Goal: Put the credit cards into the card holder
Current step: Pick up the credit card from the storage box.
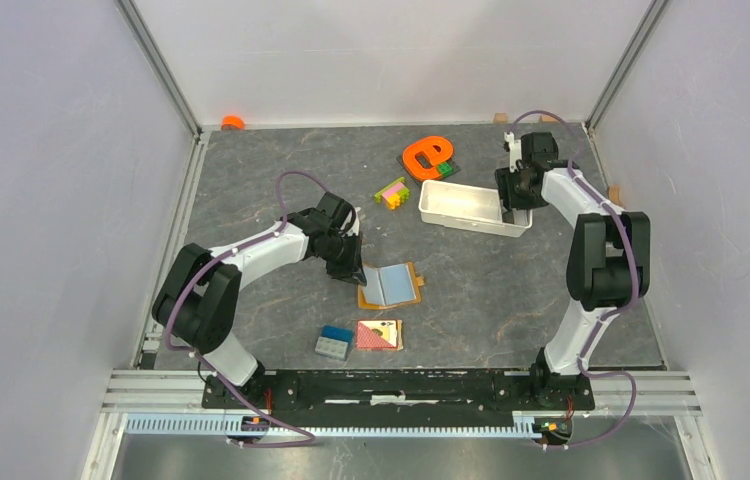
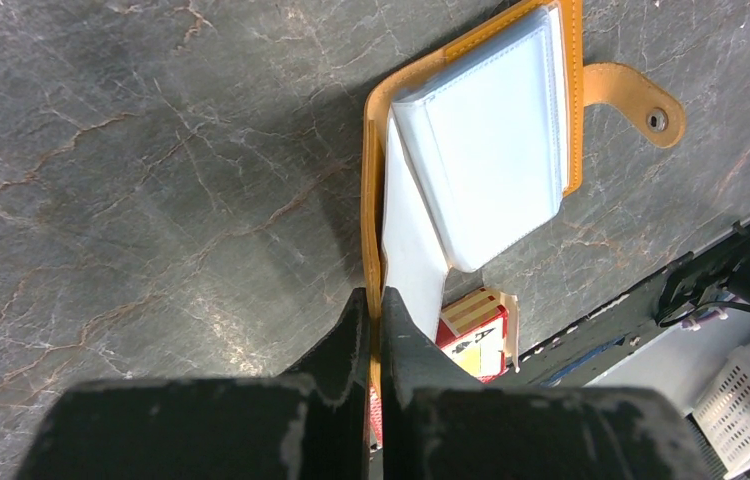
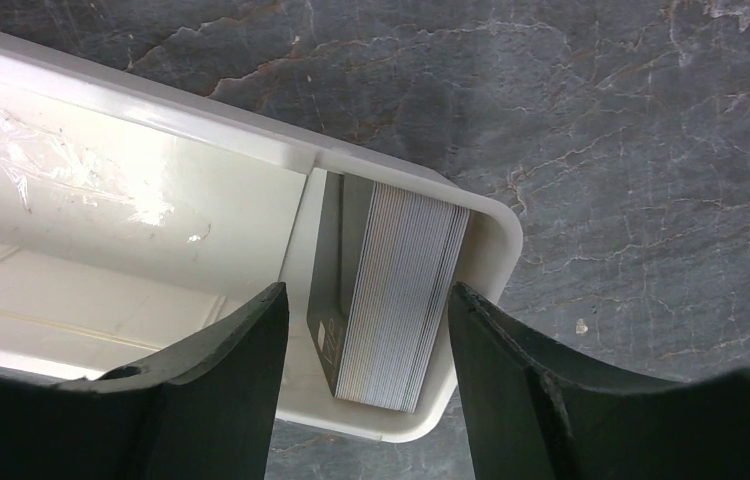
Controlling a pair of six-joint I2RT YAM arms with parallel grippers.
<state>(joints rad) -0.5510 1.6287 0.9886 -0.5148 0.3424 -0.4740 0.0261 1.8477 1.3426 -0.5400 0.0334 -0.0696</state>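
The card holder (image 1: pixel 389 285) lies open on the table, tan-orange cover down, its clear grey-blue sleeves (image 2: pixel 481 150) facing up and the snap tab (image 2: pixel 641 100) sticking out. My left gripper (image 1: pixel 349 265) is shut on the edge of the holder's orange cover (image 2: pixel 374 300). The credit cards (image 3: pixel 401 290) stand on edge as a thick stack at the end of the white tray (image 3: pixel 496 230). My right gripper (image 3: pixel 366 290) is open above them, one finger on each side of the stack, not touching it. In the top view the right gripper (image 1: pixel 516 195) hides the cards.
The white tray (image 1: pixel 456 203) sits at back right. An orange letter-shaped piece (image 1: pixel 426 155) lies behind it and coloured bricks (image 1: pixel 392 192) lie to its left. A red-and-tan tile (image 1: pixel 379 335) and a blue-and-grey block (image 1: pixel 334 342) lie near the front rail. The tile also shows in the left wrist view (image 2: pixel 476 335).
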